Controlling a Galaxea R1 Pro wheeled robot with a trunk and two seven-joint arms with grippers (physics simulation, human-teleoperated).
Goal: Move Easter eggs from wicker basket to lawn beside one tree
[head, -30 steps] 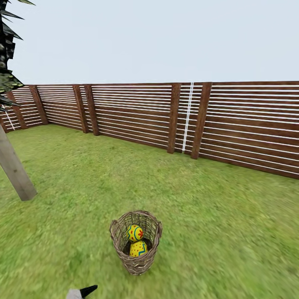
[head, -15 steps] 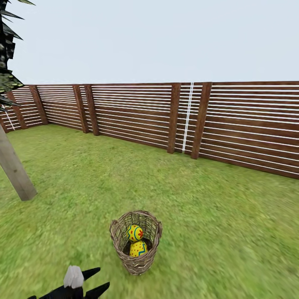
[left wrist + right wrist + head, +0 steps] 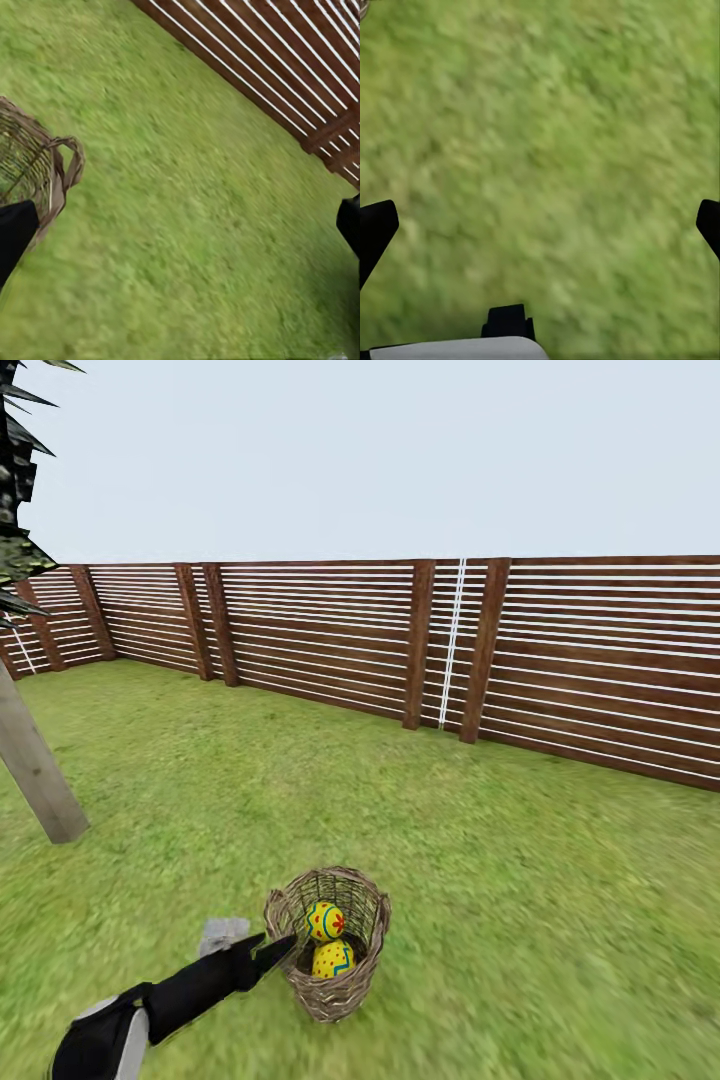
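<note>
Woven brown twigs form the wicker basket [image 3: 328, 943], which is standing upright on the lawn [image 3: 520, 900] in the near centre of the head view, mouth facing up, two Easter eggs [image 3: 325, 921] showing inside, one nearer egg [image 3: 333, 959] below the other; a third cannot be made out. Each egg appears to be resting roughly upright, long axis tilted slightly. The left gripper [image 3: 268, 950] is reaching in from the near left, its tips at the basket's left rim, probably lining up for a pick. The tree [image 3: 35, 765] trunk is standing far left. In the left wrist view, the basket rim [image 3: 52, 176] is lying beside one finger, jaws spread wide and holding nothing. In the right wrist view, the right gripper [image 3: 540, 225] is hanging over bare grass, jaws spread, empty.
</note>
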